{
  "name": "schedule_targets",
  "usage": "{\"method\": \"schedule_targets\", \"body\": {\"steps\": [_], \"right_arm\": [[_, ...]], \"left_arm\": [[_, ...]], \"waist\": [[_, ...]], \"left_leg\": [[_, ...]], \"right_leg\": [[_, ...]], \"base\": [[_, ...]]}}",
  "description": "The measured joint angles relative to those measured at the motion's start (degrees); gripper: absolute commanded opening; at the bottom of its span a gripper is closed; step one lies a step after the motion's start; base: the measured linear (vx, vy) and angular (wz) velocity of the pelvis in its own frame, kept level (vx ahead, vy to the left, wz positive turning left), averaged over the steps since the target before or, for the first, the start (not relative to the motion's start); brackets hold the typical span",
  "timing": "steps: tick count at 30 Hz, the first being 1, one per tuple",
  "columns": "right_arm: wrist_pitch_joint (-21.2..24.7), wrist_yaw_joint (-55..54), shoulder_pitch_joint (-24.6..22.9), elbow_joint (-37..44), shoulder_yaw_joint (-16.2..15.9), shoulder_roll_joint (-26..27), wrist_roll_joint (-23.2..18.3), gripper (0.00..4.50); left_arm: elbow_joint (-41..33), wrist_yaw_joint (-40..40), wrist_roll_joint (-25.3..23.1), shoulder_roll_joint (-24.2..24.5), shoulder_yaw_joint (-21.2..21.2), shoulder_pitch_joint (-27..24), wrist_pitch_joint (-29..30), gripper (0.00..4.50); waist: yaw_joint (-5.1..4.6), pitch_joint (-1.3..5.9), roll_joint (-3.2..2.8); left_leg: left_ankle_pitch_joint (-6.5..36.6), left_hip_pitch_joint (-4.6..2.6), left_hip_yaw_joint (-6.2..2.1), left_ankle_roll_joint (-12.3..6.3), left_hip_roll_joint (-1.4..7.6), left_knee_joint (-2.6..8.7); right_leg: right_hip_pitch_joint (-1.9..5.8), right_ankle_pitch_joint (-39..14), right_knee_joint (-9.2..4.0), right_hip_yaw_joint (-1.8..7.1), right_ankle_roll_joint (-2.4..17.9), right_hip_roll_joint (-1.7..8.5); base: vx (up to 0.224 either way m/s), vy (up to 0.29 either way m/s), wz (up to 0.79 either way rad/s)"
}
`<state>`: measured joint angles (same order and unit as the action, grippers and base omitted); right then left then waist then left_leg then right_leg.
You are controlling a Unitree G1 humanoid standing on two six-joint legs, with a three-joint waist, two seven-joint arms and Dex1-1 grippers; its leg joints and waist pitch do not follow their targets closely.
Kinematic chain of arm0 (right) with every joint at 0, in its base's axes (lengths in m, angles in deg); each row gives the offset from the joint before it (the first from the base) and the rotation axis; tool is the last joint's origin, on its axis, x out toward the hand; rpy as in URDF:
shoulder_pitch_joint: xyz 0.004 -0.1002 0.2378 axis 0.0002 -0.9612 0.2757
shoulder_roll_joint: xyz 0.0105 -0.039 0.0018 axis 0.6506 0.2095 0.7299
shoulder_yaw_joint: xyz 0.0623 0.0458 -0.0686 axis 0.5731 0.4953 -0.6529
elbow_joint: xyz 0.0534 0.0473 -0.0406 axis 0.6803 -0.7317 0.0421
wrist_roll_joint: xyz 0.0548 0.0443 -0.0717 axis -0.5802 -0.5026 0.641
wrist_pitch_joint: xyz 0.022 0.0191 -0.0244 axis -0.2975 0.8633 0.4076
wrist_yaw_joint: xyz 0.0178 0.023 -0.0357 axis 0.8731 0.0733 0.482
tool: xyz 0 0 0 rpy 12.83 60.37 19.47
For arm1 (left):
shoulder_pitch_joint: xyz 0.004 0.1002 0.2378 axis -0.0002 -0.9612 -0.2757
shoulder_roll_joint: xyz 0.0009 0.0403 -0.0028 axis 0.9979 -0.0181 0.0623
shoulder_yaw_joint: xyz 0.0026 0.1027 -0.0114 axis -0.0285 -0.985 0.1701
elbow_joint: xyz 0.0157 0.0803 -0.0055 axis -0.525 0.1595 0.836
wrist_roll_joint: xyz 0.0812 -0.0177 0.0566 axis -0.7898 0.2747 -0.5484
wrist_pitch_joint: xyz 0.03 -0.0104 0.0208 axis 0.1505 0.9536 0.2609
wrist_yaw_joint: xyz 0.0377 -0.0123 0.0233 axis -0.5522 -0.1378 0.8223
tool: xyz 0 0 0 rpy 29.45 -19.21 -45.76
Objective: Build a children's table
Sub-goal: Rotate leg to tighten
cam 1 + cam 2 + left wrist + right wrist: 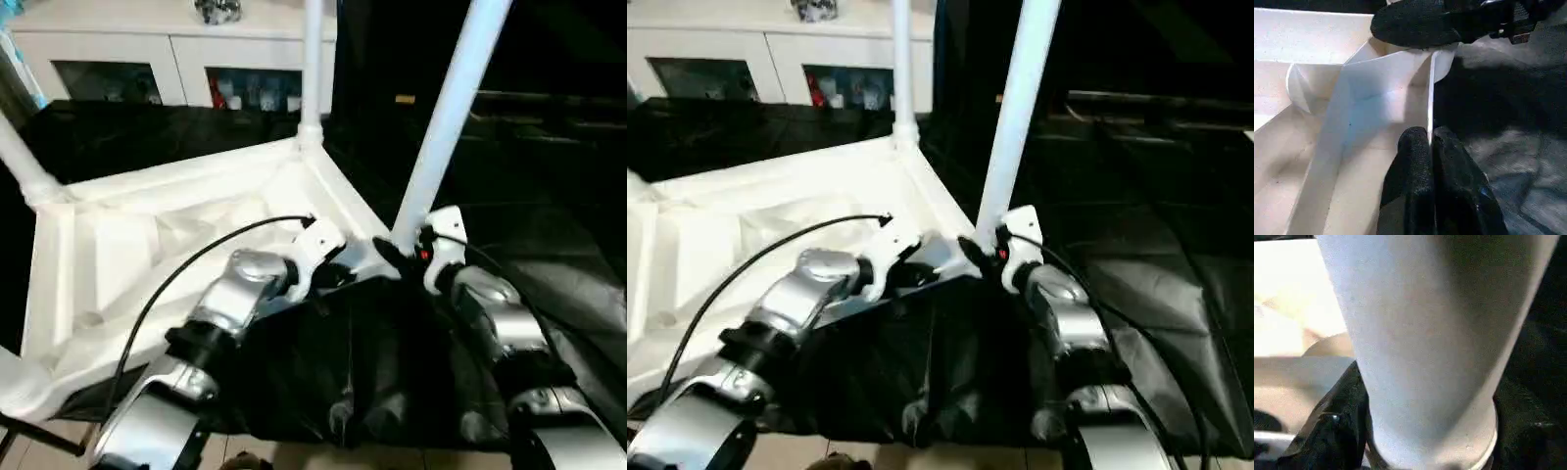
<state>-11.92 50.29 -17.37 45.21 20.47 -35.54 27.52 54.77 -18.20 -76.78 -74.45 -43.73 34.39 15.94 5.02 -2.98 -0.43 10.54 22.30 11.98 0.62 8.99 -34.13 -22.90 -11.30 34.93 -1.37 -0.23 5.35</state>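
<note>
- While the tabletop lies upside down on black cloth, three legs stand in its corner sockets, seen from the head views; the fourth leg rises at the corner nearest both grippers.
- From the right wrist view, the right gripper shows its black fingers spread around that leg's base, one on each side.
- From the left wrist view, the left gripper pinches the tabletop's thin raised rim just beside that corner.
</note>
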Motion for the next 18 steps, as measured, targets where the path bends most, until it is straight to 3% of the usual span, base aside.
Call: {"method": "schedule_targets", "body": {"steps": [2,5,8,12,18], "right_arm": [[-1.6,-0.9,0.9,-1.9,0.2,0.7,0.4,3.43],[-2.6,-1.0,1.1,-2.7,0.2,1.2,0.8,3.52],[-3.3,-0.1,1.5,-3.6,0.2,1.3,0.8,3.97],[-3.9,4.3,1.2,-3.3,-0.7,-0.2,1.1,4.23],[-4.8,17.0,-2.8,1.5,-3.3,-4.8,0.5,4.23]], "left_arm": [[0.1,0.2,-0.1,0.0,0.4,0.1,0.0,0.0],[0.2,0.2,-0.2,0.0,0.5,0.1,-0.1,0.0],[0.3,-0.2,-0.2,0.2,0.4,0.1,-0.5,0.0],[-0.1,-2.0,-0.2,1.0,0.4,-0.3,-1.2,0.0],[-2.6,-8.6,0.8,4.6,0.0,-2.1,-2.5,0.0]], "waist": [[-0.05,0.01,-0.01],[-0.07,0.01,-0.01],[-0.25,0.0,0.0],[-0.28,0.0,-0.01],[0.06,0.0,0.0]], "left_leg": [[0.0,0.0,0.0,-0.01,0.0,0.0],[0.0,0.01,0.0,-0.01,0.0,0.0],[0.0,0.01,0.0,0.0,0.0,0.0],[0.0,0.01,0.0,0.0,0.01,0.01],[0.0,0.02,0.0,-0.01,0.04,0.05]], "right_leg": [[-0.01,0.0,-0.02,0.0,0.0,0.0],[-0.01,0.0,-0.03,0.0,0.0,0.0],[-0.02,0.0,-0.02,0.0,0.0,0.0],[-0.04,0.0,-0.02,-0.01,0.0,0.0],[-0.05,0.0,-0.02,-0.06,0.0,-0.01]], "base": [[0.0,0.0,0.0],[0.0,0.0,0.0],[0.0,0.0,0.0],[0.0,0.0,0.0],[0.0,0.0,0.0]]}}
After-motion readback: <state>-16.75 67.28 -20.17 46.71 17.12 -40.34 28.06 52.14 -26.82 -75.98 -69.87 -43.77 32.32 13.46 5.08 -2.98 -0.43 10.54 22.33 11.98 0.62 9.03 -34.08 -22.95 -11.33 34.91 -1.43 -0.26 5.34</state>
